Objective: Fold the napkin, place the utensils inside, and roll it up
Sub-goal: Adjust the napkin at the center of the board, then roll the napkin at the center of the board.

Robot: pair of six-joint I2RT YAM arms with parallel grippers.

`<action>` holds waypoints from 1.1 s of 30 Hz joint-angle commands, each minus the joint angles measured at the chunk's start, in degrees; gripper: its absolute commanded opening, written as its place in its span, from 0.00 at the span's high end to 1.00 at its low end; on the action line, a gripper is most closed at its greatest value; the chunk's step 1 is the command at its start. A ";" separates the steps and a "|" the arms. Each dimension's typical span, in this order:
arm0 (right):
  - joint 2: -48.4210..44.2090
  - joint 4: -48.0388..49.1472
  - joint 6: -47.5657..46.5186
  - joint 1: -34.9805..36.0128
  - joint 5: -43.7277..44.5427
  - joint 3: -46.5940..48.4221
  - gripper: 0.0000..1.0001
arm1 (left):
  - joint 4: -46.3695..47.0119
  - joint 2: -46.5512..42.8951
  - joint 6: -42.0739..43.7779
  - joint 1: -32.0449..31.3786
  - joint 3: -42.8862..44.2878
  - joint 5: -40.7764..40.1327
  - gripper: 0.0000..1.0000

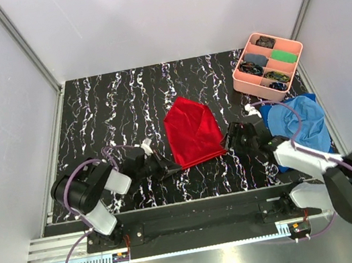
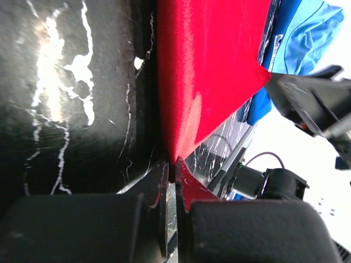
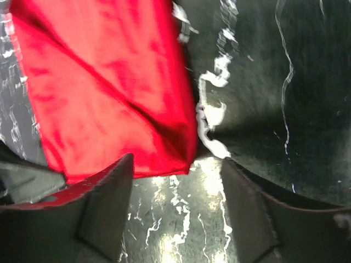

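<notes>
The red napkin (image 1: pixel 191 131) lies partly folded on the black marbled table (image 1: pixel 111 109), its near edge toward the arms. My left gripper (image 1: pixel 177 167) is low at the napkin's near left corner. In the left wrist view the napkin (image 2: pixel 208 71) narrows to a point pinched between the shut jaws of the left gripper (image 2: pixel 174 167). My right gripper (image 1: pixel 228 143) sits at the near right corner. In the right wrist view the right gripper (image 3: pixel 176 164) is open, and the corner of the napkin (image 3: pixel 104 93) lies just beyond its fingertips, untouched. The utensils are out of view.
A blue cloth (image 1: pixel 297 120) lies crumpled at the right, just behind the right arm, and also shows in the left wrist view (image 2: pixel 307 33). A pink tray (image 1: pixel 246 82) of small dark items stands at the back right corner. White walls enclose the table.
</notes>
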 commanded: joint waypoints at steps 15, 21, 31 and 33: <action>11.51 10.05 -32.51 33.28 15.17 14.53 0.08 | -19.79 -12.37 5.06 6.83 3.11 9.63 1.00; 23.54 11.64 -41.81 42.68 24.39 20.94 0.08 | -22.88 -13.70 6.91 8.94 3.55 11.12 1.00; 34.12 11.55 -45.09 48.06 40.75 25.17 0.11 | -24.73 -14.49 8.05 12.55 3.38 13.23 1.00; 35.61 11.46 -45.09 48.41 42.60 25.26 0.13 | -25.43 -14.66 8.66 12.73 3.64 13.15 1.00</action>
